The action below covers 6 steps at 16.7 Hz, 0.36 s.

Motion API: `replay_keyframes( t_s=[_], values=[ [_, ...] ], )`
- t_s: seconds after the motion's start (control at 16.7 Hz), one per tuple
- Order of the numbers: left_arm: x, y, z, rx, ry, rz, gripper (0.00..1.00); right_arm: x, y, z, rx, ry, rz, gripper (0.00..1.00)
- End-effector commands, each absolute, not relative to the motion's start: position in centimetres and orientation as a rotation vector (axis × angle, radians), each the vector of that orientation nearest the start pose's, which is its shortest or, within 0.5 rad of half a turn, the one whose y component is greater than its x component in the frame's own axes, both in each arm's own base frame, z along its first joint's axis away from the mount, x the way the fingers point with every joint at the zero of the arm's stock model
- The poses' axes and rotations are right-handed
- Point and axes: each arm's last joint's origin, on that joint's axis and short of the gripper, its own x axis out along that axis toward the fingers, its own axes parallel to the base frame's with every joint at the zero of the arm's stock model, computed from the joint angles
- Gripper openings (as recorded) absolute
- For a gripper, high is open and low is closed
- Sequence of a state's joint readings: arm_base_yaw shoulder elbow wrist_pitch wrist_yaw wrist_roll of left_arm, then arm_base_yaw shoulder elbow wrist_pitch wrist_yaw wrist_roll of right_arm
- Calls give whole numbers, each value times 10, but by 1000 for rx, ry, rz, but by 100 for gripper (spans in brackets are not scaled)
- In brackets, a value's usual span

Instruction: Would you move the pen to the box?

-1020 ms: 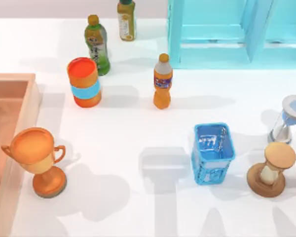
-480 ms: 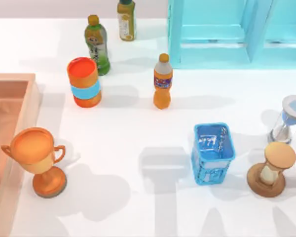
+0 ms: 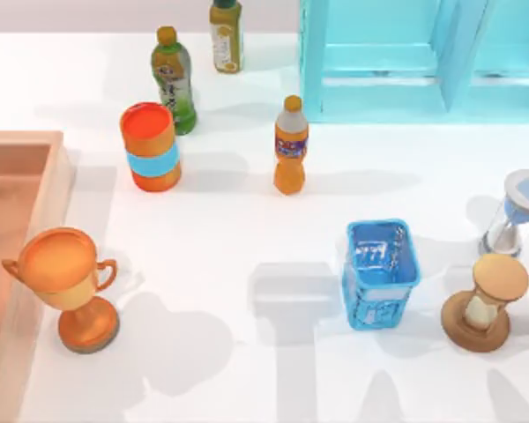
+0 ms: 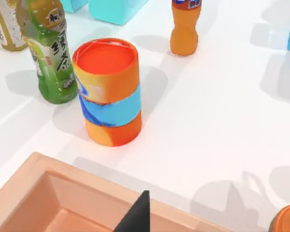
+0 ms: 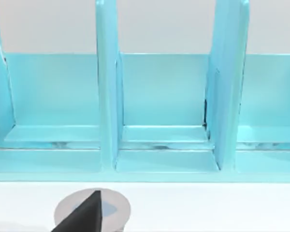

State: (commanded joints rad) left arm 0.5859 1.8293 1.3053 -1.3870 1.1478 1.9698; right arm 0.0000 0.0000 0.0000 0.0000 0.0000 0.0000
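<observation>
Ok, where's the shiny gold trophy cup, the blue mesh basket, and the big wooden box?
Shiny gold trophy cup point(image 3: 60, 264), top view, on its bowl.
Blue mesh basket point(image 3: 381, 300), top view, on its front wall.
Light brown wooden box point(image 3: 56, 181), top view, on its right rim.

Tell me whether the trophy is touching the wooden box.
Cannot tell. In the top view the trophy overlaps the box rim, hiding any contact or gap.
</observation>
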Motion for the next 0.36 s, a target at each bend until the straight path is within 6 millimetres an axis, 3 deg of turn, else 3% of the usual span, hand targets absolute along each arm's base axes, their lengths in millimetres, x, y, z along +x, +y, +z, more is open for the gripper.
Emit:
replay_keyframes(
  t_s=[0.36],
  values=[
    [271, 149, 208, 251, 337, -1125, 100, 106, -1, 160, 0, 0, 0, 100]
  ],
)
